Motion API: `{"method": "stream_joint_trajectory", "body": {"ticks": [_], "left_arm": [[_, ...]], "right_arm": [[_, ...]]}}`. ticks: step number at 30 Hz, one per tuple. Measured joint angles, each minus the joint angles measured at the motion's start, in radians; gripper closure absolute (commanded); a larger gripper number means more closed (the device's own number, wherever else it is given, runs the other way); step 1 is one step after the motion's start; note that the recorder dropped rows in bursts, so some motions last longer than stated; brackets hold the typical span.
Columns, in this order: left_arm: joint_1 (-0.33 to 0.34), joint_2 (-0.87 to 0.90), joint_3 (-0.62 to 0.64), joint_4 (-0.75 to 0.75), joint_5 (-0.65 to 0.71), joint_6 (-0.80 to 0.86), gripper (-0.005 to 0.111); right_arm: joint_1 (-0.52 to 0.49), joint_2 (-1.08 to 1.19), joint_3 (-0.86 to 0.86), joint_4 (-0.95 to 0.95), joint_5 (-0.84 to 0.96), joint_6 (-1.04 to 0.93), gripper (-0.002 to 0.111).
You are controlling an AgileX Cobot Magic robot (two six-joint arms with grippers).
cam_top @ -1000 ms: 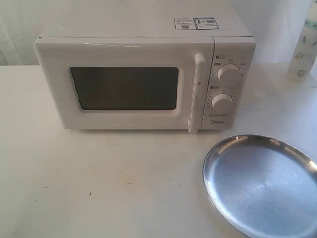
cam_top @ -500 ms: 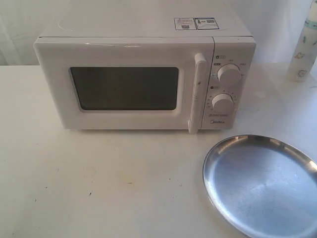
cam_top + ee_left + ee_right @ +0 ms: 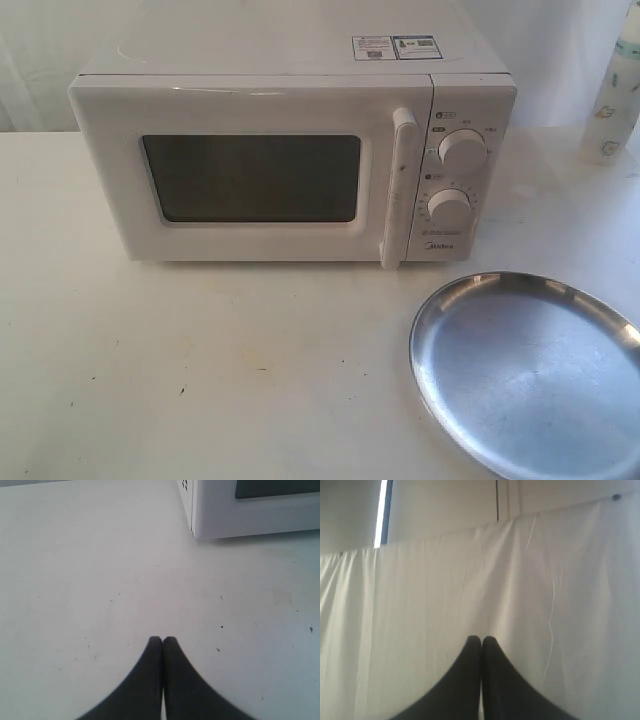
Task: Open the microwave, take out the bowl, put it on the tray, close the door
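The white microwave (image 3: 290, 60) stands at the back of the table with its door (image 3: 250, 180) closed and the tall handle (image 3: 397, 185) beside two round dials. The silver tray (image 3: 530, 375) lies at the front right. The bowl is hidden. Neither gripper shows in the exterior view. My left gripper (image 3: 162, 640) is shut with nothing in it, above bare table, a corner of the microwave (image 3: 220, 515) ahead of it. My right gripper (image 3: 481, 639) is shut and empty, facing a white curtain.
A white bottle (image 3: 612, 95) stands at the back right edge of the table (image 3: 200, 370). White cloth (image 3: 520, 590) hangs behind the scene.
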Motion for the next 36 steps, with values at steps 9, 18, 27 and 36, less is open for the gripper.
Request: {"method": "stream_joint_trajectory", "body": {"ticks": [9, 18, 27, 36], "left_arm": [[0.000, 0.000, 0.000, 0.000, 0.000, 0.000, 0.107], [0.000, 0.000, 0.000, 0.000, 0.000, 0.000, 0.107], [0.000, 0.000, 0.000, 0.000, 0.000, 0.000, 0.107], [0.000, 0.000, 0.000, 0.000, 0.000, 0.000, 0.107]], "right_arm": [[0.000, 0.635, -0.188, -0.445, -0.447, 0.093, 0.108], [0.000, 1.075, -0.290, -0.703, -0.619, 0.002, 0.108], [0.000, 1.250, -0.316, -0.924, -0.632, -0.152, 0.108], [-0.043, 1.432, -0.402, -0.941, -0.634, -0.178, 0.108]]}}
